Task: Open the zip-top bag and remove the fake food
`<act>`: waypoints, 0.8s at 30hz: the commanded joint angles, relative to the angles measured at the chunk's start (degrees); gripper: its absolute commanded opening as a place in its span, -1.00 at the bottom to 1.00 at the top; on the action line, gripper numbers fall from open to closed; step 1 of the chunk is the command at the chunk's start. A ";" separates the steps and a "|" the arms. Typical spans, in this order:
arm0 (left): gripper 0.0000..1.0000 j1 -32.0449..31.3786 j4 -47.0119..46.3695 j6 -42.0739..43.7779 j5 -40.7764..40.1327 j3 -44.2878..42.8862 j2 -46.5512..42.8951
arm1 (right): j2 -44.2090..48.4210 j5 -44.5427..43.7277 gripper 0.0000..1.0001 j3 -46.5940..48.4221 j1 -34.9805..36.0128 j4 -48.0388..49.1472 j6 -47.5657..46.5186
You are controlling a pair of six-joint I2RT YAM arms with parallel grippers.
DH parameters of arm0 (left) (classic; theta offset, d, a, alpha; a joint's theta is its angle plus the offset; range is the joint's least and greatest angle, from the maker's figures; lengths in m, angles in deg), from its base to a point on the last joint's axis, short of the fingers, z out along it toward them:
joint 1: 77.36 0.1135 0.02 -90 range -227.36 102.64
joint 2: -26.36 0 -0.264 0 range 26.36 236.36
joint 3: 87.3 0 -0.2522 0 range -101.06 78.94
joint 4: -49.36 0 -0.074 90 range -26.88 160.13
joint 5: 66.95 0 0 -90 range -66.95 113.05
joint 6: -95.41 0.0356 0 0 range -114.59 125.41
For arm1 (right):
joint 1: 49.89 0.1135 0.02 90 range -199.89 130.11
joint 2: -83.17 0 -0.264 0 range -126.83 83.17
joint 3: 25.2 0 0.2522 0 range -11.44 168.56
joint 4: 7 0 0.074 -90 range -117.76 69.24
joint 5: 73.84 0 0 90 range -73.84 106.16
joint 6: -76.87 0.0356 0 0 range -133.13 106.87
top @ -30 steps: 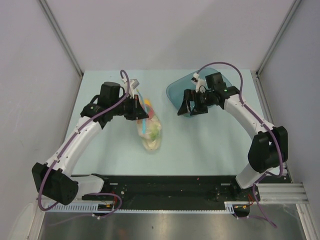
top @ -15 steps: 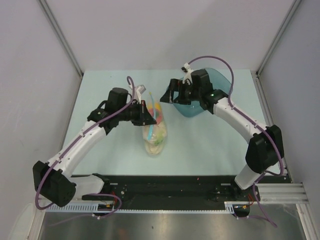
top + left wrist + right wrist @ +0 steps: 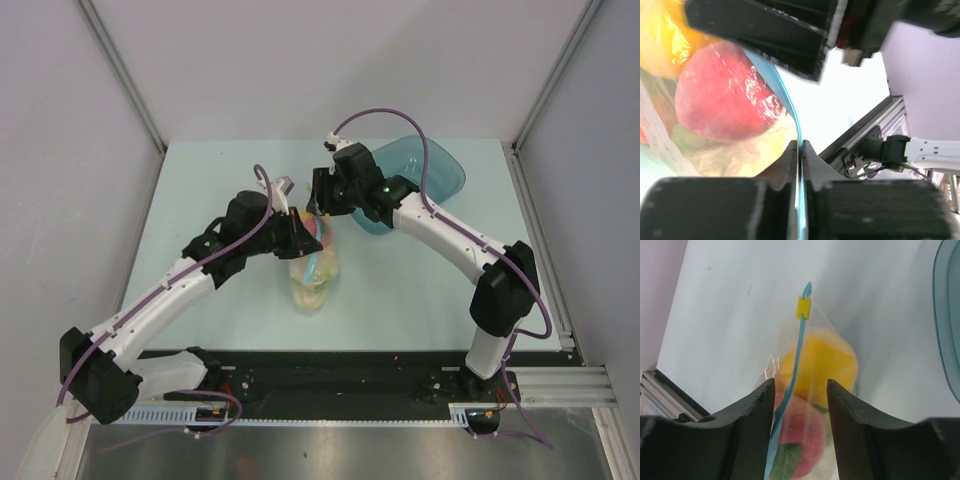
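The bag (image 3: 316,272) is near the middle of the counter (image 3: 200,180) with the toy food (image 3: 820,365) inside it: a yellow fruit and a red piece (image 3: 725,95) press against the clear plastic. The left fingers (image 3: 300,237), at the bag's 10 o'clock side, are clamped together on the blue zip strip (image 3: 799,340). The right fingers (image 3: 318,203), at its 12 o'clock end, stand apart, one on each side of that strip. A yellow slider (image 3: 803,307) on the strip lies beyond their tips. A teal tray (image 3: 440,175) sits at 2 o'clock from the bag, a small gap away
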 commanded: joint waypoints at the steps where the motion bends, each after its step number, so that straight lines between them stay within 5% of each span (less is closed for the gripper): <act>1: -0.67 -0.64 -4.98 0.18 -0.59 1.46 -3.45 | 1.39 1.20 -0.08 -1.68 -0.91 1.27 -6.46; 5: -0.62 -0.64 -7.36 0.54 1.34 2.17 -3.11 | -0.54 7.44 -0.32 -0.03 -1.79 2.85 -8.57; 6: -0.58 -0.64 -7.28 0.71 2.05 1.73 -1.80 | -1.16 8.93 -0.72 0.68 -1.79 2.07 -9.01; 8: -0.29 -0.64 -4.04 3.69 0.67 -1.76 -1.18 | -1.16 10.26 -1.00 2.00 -1.96 -0.47 -11.90; 9: 0.04 -0.38 -0.63 4.83 -0.92 -2.66 -2.13 | -0.21 12.70 -1.00 1.83 -2.66 -1.10 -13.04; 12: 0.50 3.29 -0.59 10.72 -1.82 -3.11 -6.16 | 3.47 24.62 -1.00 -2.45 -6.25 -1.37 -17.18; 18: 0.51 16.84 -13.84 15.29 17.66 3.83 -6.81 | 9.12 47.31 -1.00 -9.86 -12.59 2.76 -17.62; 24: 0.35 17.64 -16.05 26.90 31.30 1.38 5.31 | 8.33 61.57 -1.00 -10.03 -16.46 2.33 -18.86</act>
